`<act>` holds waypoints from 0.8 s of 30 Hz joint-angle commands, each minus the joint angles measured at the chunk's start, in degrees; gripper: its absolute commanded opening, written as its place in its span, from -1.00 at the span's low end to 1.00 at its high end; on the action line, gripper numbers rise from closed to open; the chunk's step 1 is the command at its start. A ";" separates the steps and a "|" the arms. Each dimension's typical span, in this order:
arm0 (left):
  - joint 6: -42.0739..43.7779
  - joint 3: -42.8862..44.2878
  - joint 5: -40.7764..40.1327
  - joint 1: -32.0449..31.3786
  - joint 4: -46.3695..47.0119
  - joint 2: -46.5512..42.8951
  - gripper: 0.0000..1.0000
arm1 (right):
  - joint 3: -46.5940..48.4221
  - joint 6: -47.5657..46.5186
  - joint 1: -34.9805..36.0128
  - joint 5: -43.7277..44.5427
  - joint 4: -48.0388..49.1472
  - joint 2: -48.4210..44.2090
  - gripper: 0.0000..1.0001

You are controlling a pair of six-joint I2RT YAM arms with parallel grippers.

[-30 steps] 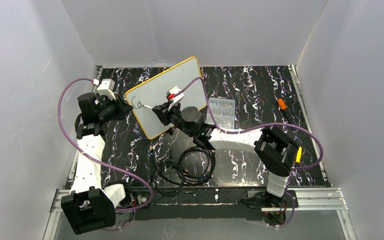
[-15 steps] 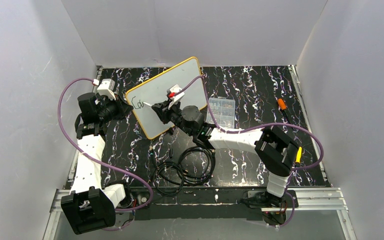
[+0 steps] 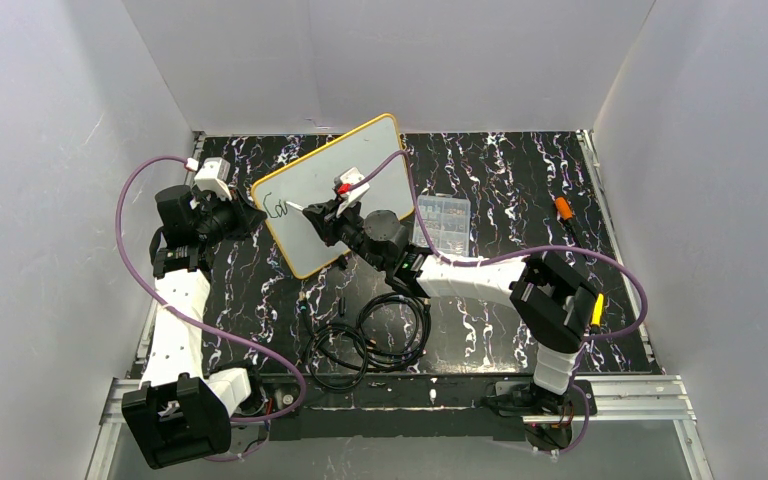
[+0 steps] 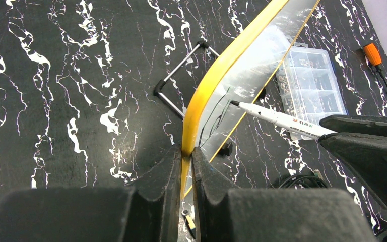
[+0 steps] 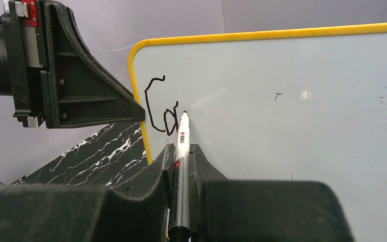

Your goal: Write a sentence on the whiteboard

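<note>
The whiteboard (image 3: 345, 180) with its yellow-orange rim stands tilted on its edge at the back left of the table. My left gripper (image 3: 245, 215) is shut on the board's rim (image 4: 201, 101) at its left edge. My right gripper (image 3: 322, 214) is shut on a white and silver marker (image 5: 181, 151). The marker's tip touches the board just right of the dark lettering (image 5: 160, 112), which reads "Ca". The lettering also shows in the top view (image 3: 278, 208). In the left wrist view the marker (image 4: 277, 119) reaches the board face from the right.
A clear compartmented parts box (image 3: 441, 221) lies right of the board. An orange-handled screwdriver (image 3: 564, 209) lies at the far right. Coiled black cables (image 3: 368, 338) lie near the front middle. A wire stand (image 4: 179, 80) sits behind the board.
The right gripper and marker have moved a little up on the board, and the second letter has been closed. The left arm has not moved.
</note>
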 commanded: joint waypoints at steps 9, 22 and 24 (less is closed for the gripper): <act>0.36 -0.12 0.99 -0.08 -0.97 -1.58 -1.00 | -1.00 0.42 -0.42 1.47 1.93 -1.36 -0.97; 0.38 -0.14 0.99 -0.12 -0.97 -1.58 -1.00 | -2.25 1.23 -0.43 1.28 1.34 -1.13 -0.97; 0.38 -0.10 0.82 -0.09 -0.99 -1.58 -1.00 | -2.47 1.15 -0.39 1.49 1.31 -1.26 -0.97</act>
